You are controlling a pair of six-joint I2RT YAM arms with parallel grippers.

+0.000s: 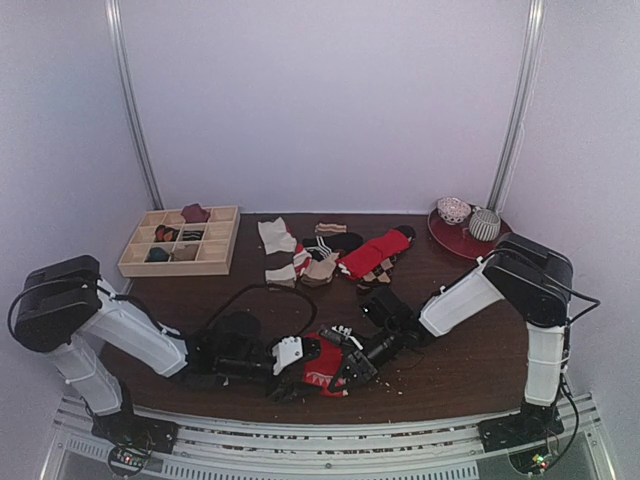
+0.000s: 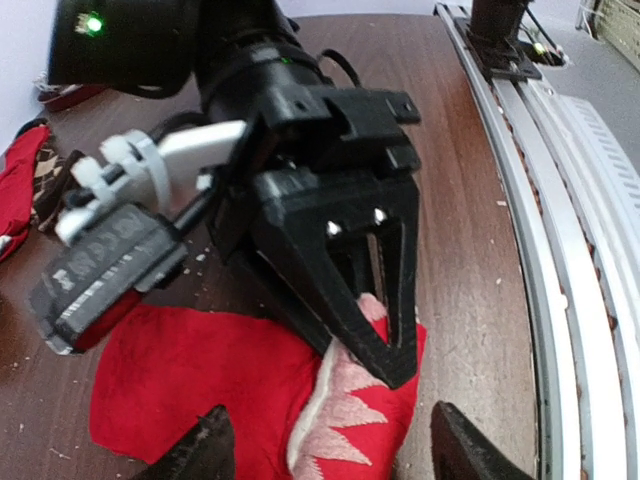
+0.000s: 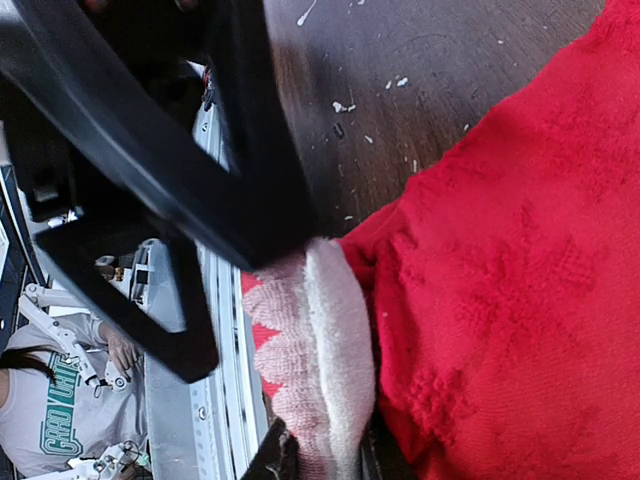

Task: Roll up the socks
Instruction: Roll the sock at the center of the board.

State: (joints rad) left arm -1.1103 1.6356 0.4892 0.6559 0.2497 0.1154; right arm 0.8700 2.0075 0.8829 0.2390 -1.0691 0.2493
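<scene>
- Your left gripper (image 2: 335,448) hangs with fingers apart over the red sock (image 2: 200,370), which lies flat on the table (image 2: 460,150) near its front edge;
- your right gripper (image 2: 382,352) is clamped on its cream end; rolling looks barely begun; next, turn that end over and pin it with your left.

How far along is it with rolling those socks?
Barely begun. No roll shows yet: the red sock lies unrolled. In hand: the right gripper pinches its cream end while the left gripper stands open over it. All the rolling is left.
</scene>
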